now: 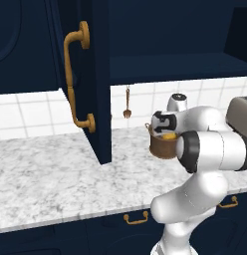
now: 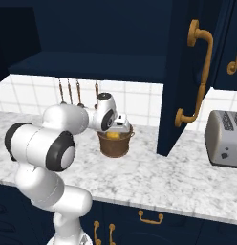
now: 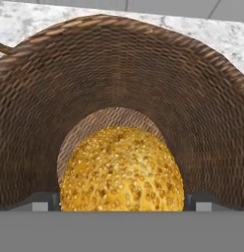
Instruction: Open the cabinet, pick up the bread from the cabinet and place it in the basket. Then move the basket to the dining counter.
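the bread (image 3: 122, 170) is held at the mouth of the basket (image 2: 114, 143), centre-left of the right base view on the desk (image 2: 154, 177). the hand (image 2: 121, 123) hangs right over the rim, fingers closed on the bread.

Counted: one basket (image 2: 113, 143), centre of frame, one bread (image 3: 122, 170) at its mouth. One toaster (image 2: 225, 138), right edge. Four hanging utensils (image 2: 70, 92), upper left. One open cabinet (image 1: 94, 79) door, upper right of frame.

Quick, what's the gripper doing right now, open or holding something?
Gripper: holding the bread between its fingers, at the basket's mouth, not yet released.
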